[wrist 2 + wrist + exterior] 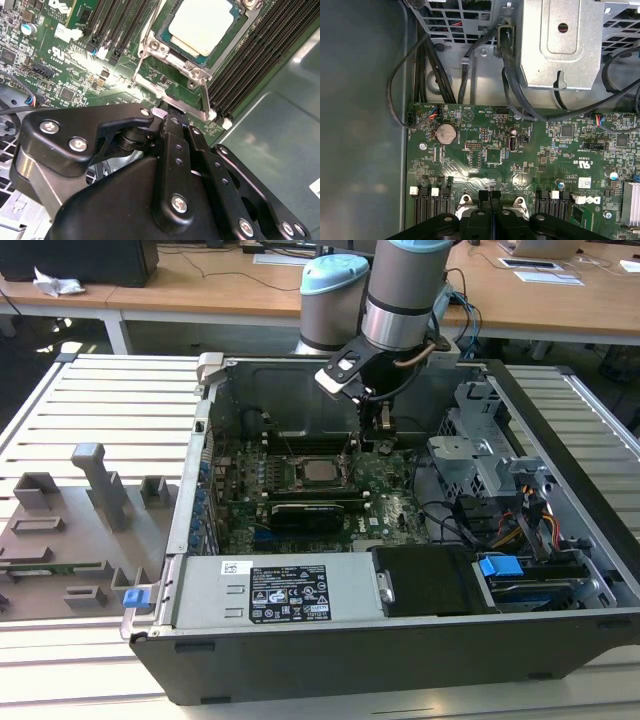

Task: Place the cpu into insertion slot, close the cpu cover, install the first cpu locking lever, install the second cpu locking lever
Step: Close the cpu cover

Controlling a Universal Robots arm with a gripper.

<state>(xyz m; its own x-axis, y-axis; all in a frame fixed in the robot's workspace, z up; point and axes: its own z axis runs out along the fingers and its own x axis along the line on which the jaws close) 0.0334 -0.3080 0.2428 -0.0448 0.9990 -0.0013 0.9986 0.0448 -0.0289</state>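
A white slatted desk (110, 400) in front — behind it, long wooden desks (200, 285) strewn with papers (548, 277).

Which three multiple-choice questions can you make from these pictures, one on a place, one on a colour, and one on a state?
1. Where does the cpu lie?
A. on the board inside the case
B. on the grey tray outside the case
C. on the slatted table

2. What colour is the board?
A. red
B. green
C. white

3. How does the cpu cover stand?
A. upright, swung open
B. flat, framing the cpu
C. taken off, lying beside the case

Answers:
1 A: the exterior view and the second wrist view show the cpu seated on the board, inside the case.
2 B: both wrist views show a green board.
3 B: in the second wrist view the silver frame of the cpu cover lies level around the cpu.
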